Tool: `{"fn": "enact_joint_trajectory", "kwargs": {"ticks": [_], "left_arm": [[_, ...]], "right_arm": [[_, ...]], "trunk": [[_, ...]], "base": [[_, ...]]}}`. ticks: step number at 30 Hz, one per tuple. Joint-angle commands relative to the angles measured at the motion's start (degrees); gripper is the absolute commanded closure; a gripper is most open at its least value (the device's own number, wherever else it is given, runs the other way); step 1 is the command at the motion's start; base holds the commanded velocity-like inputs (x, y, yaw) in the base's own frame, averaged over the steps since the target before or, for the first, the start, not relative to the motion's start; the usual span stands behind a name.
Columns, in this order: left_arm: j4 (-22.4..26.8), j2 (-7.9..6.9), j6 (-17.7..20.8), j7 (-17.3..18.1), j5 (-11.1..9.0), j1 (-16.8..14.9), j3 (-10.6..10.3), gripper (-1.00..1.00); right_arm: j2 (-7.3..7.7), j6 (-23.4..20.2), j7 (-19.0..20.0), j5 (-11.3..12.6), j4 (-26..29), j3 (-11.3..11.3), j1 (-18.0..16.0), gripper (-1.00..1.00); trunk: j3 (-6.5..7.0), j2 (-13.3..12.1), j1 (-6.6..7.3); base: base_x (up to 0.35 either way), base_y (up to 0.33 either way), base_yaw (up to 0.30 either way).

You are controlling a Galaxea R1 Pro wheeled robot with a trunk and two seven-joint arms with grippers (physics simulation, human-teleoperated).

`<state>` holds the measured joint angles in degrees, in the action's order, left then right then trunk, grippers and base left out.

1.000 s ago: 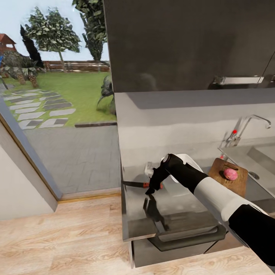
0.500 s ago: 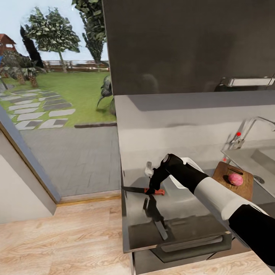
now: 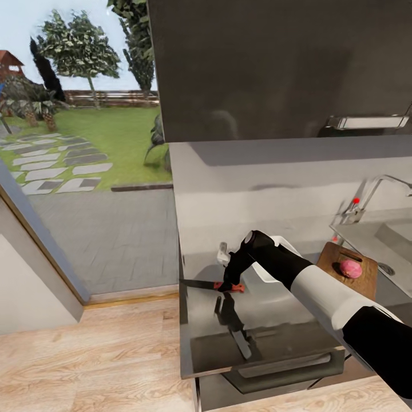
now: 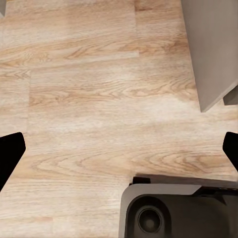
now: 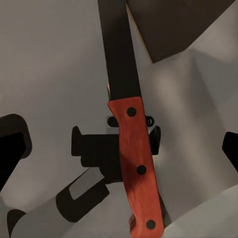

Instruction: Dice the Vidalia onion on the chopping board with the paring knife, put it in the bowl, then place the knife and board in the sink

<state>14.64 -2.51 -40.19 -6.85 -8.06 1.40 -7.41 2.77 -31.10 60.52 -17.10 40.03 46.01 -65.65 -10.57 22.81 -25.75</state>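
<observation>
From overhead, the right gripper (image 3: 230, 284) hangs over the paring knife (image 3: 213, 284) lying flat on the grey counter (image 3: 274, 315), beside the white bowl (image 3: 264, 273). Its own camera shows more: fingers spread wide on either side of the red handle (image 5: 136, 168), not closed. The pink onion (image 3: 351, 268) sits on the chopping board (image 3: 349, 269) by the sink (image 3: 372, 234). The left gripper (image 4: 119, 153) faces wood floor (image 4: 99, 99), spread wide, holding nothing.

There are no words, numbers, labels or signs to read anywhere here, not on the cabinets, the wall, the knife or the floor.
</observation>
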Motion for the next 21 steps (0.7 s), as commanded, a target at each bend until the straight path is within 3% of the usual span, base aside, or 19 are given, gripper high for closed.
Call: {"fn": "enact_joint_trajectory", "kwargs": {"ticks": [1,21], "left_arm": [[0.1,-0.04,-0.1,-0.3,-0.5,0.0,-0.5,-1.0],[0.1,-0.03,-0.1,-0.3,-0.5,0.0,-0.5,-1.0]], "right_arm": [[0.04,-0.3,0.2,-0.2,0.1,0.1,0.0,-1.0],[0.14,3.7,2.6,0.6,0.0,0.0,0.0,-1.0]], "trunk": [[-0.14,0.1,-0.03],[-1.04,0.1,-0.03]], "base": [[0.0,0.0,0.0],[0.022,-0.025,-0.014]]}}
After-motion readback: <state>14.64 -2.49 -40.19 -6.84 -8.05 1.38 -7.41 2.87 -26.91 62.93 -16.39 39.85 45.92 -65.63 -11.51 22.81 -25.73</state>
